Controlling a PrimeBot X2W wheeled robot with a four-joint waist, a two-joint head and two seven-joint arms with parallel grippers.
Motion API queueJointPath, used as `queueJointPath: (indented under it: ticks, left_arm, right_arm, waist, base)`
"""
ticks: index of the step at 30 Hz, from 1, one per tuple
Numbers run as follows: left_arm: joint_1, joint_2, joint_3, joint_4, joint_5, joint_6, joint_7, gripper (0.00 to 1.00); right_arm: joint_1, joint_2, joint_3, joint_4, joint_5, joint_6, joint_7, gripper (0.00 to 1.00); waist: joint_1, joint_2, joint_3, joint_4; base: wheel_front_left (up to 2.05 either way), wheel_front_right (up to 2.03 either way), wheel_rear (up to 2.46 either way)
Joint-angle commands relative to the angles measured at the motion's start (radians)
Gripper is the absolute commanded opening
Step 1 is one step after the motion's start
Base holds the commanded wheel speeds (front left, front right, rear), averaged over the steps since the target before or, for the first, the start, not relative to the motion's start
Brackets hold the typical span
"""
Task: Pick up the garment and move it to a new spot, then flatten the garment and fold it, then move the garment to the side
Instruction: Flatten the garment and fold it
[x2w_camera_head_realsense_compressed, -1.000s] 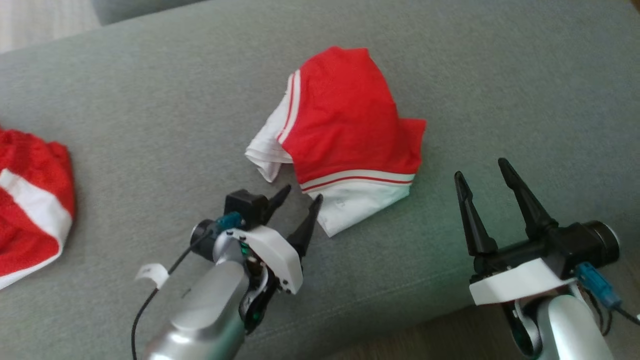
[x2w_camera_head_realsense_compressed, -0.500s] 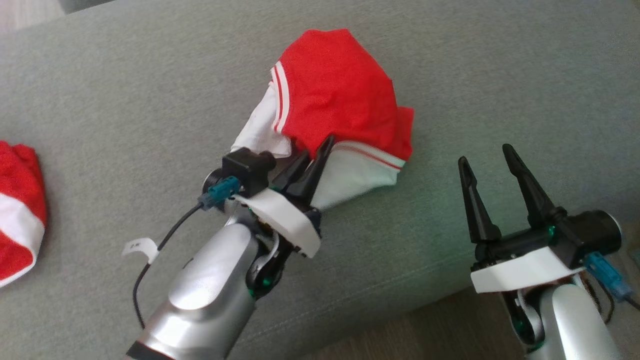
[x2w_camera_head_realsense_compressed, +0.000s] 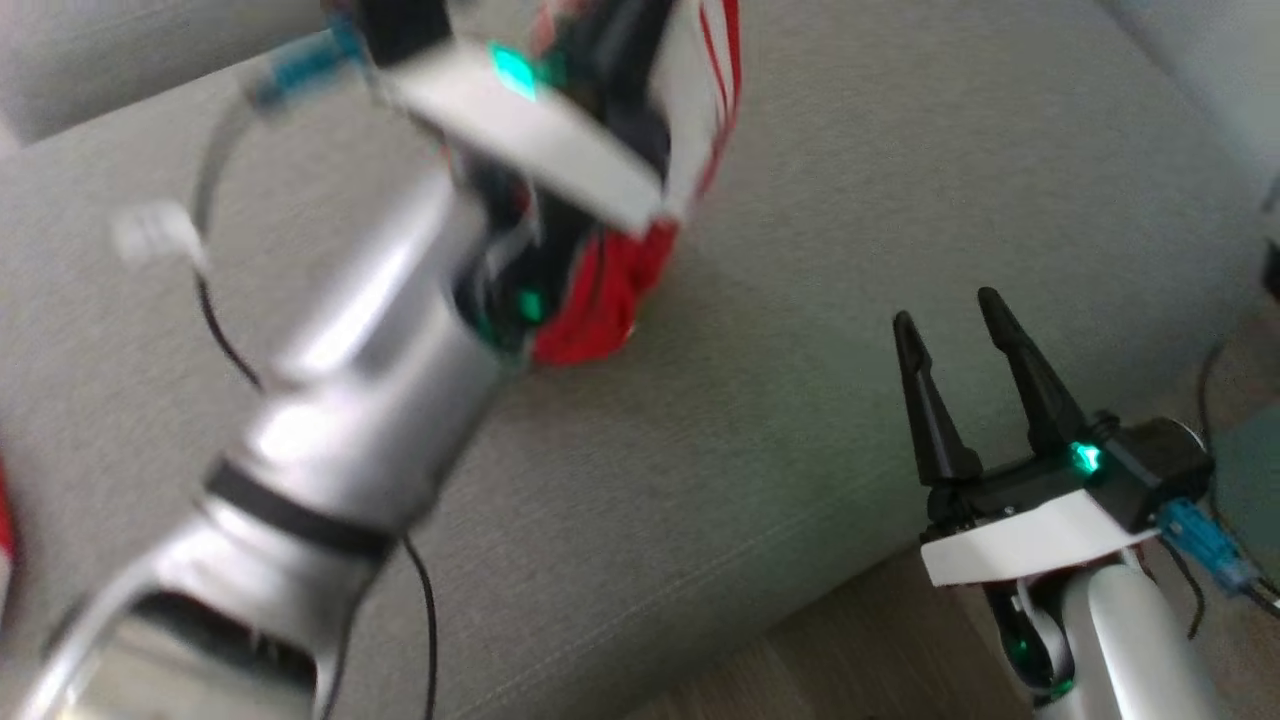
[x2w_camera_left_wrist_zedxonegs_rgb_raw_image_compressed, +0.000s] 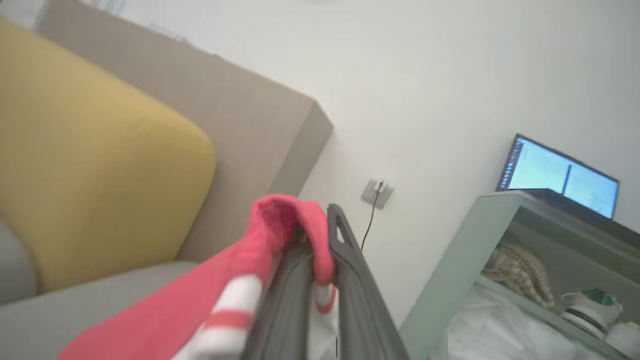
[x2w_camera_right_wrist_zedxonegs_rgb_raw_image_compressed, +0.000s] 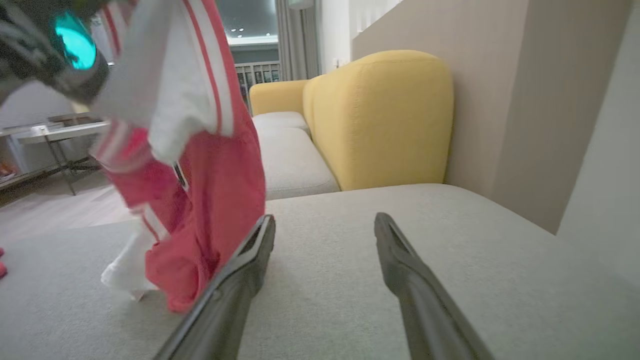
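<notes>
The red garment (x2w_camera_head_realsense_compressed: 610, 290) with white panels and stripes hangs off the grey sofa seat (x2w_camera_head_realsense_compressed: 850, 200); its lower end touches the cushion. My left gripper (x2w_camera_left_wrist_zedxonegs_rgb_raw_image_compressed: 315, 245) is shut on a red fold of the garment (x2w_camera_left_wrist_zedxonegs_rgb_raw_image_compressed: 280, 225), raised high and blurred at the top of the head view. In the right wrist view the garment (x2w_camera_right_wrist_zedxonegs_rgb_raw_image_compressed: 200, 165) dangles at the left, just beyond my right gripper's left finger. My right gripper (x2w_camera_head_realsense_compressed: 947, 308) stands open near the sofa's front edge with nothing between its fingers (x2w_camera_right_wrist_zedxonegs_rgb_raw_image_compressed: 240, 270).
A yellow backrest cushion (x2w_camera_right_wrist_zedxonegs_rgb_raw_image_compressed: 380, 115) rises behind the seat. A sliver of another red cloth (x2w_camera_head_realsense_compressed: 5, 520) shows at the far left. Wooden floor (x2w_camera_head_realsense_compressed: 800, 670) runs below the sofa's front edge. A green shelf with a laptop (x2w_camera_left_wrist_zedxonegs_rgb_raw_image_compressed: 560, 175) stands by the wall.
My left gripper shut on the garment's near edge and lifted it up off the seat. The head camera has shifted. The right gripper stays open in place.
</notes>
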Motion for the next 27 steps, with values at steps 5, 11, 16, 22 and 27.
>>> queueJointPath:
  ticks: [5,11,16,22,27]
  left_arm:
    - [-0.220,0.008,0.069,-0.007,-0.055,-0.006,-0.007,0.00]
    - [-0.233,0.025,0.157,0.029,-0.088,0.016,-0.033,0.00]
    - [-0.042,0.091,0.159,0.092,-0.086,0.071,-0.036,0.00]
    - [0.210,0.175,0.154,0.173,-0.121,0.091,-0.011,0.00]
    - [0.269,0.223,0.164,0.211,-0.105,0.083,-0.026,0.00]
  right_arm:
    - [-0.014,-0.004,0.009,-0.039,0.002,0.000,-0.009,1.00]
    - [0.026,-0.004,-0.015,-0.044,-0.037,0.000,-0.009,1.00]
    - [0.049,-0.004,-0.024,-0.044,-0.060,0.000,-0.009,1.00]
    - [0.057,-0.004,-0.021,-0.034,-0.080,0.000,-0.009,1.00]
    - [0.050,-0.004,-0.018,-0.018,-0.091,0.000,-0.009,1.00]
  waist:
    - [0.0000,0.0000,-0.038,-0.030]
    - [0.0000,0.0000,-0.076,0.016]
    - [0.0000,0.0000,-0.086,0.076]
    - [0.0000,0.0000,-0.069,0.139]
    - [0.0000,0.0000,-0.044,0.171]
  base:
    - [0.00,0.00,0.00]
    - [0.00,0.00,0.00]
    - [0.00,0.00,0.00]
    - [0.00,0.00,0.00]
    - [0.00,0.00,0.00]
